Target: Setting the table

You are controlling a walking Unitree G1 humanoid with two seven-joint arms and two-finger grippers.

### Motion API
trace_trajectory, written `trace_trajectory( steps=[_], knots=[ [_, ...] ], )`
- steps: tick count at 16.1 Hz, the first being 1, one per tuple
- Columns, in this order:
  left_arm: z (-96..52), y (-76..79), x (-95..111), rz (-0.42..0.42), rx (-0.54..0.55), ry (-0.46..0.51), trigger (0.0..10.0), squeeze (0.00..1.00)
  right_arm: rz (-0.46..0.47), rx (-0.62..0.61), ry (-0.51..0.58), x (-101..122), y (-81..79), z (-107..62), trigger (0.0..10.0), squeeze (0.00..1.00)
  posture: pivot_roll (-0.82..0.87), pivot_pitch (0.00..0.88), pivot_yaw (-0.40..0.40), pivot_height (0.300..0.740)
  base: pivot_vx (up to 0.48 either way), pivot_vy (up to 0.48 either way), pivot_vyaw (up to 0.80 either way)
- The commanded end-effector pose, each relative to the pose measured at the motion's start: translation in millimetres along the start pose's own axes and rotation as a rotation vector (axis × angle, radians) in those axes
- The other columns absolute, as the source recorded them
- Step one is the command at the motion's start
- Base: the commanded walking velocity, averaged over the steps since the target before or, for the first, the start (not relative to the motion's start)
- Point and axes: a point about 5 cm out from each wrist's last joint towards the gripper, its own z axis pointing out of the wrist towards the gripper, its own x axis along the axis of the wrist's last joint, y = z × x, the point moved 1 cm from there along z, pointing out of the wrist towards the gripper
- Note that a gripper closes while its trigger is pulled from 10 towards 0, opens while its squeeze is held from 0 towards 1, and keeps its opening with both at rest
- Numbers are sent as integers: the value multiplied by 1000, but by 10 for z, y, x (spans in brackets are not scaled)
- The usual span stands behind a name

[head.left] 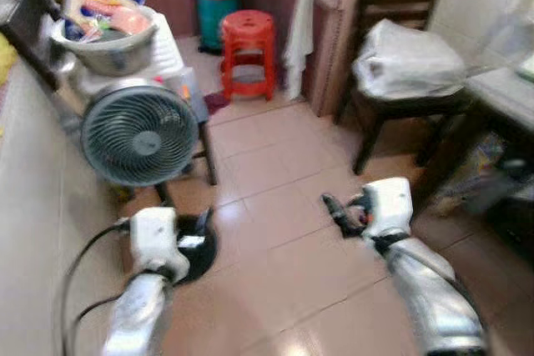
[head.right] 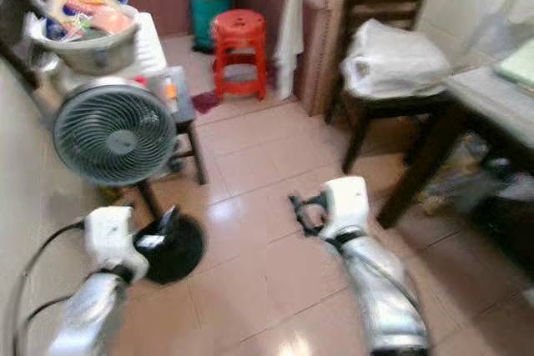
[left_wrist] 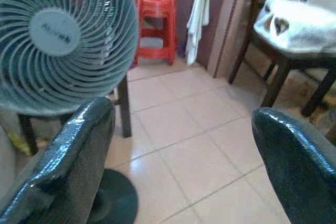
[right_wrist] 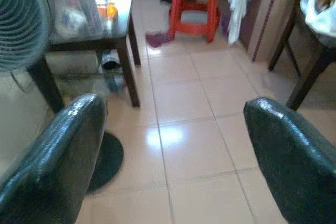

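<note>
A dark table with a pale top [head.right: 488,97] stands at the right edge, blurred, with a green thing at its far end. Both my arms reach forward over the tiled floor. My left gripper [head.left: 201,224] hangs above the fan's round black base [head.left: 193,254], and in the left wrist view its fingers [left_wrist: 79,145] stand wide apart with nothing between them. My right gripper [head.left: 339,211] is out over bare tiles, left of the table. Its fingers [right_wrist: 278,145] are also spread wide and hold nothing.
A grey standing fan [head.left: 138,132] is at my left beside a small dark side table [right_wrist: 107,35] with a metal bowl of packets [head.left: 104,39]. A dark chair carrying a white plastic bag [head.left: 405,60] stands ahead right. A red stool [head.left: 248,49] and a green gas cylinder [head.left: 217,7] are farther back.
</note>
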Motion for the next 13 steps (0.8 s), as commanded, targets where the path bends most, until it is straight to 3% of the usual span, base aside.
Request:
trace_trajectory(
  steps=[1,13],
  knots=[
    [31,50,62,-4,-15,27,10000,0,-12,-21,13,38,85,-30,10000,0,-69,59,37,740,259,0,-700],
    [31,115,39,-8,-41,22,10000,0,-5,-5,15,30,50,-28,10000,0,-69,58,38,740,277,0,-714]
  ],
)
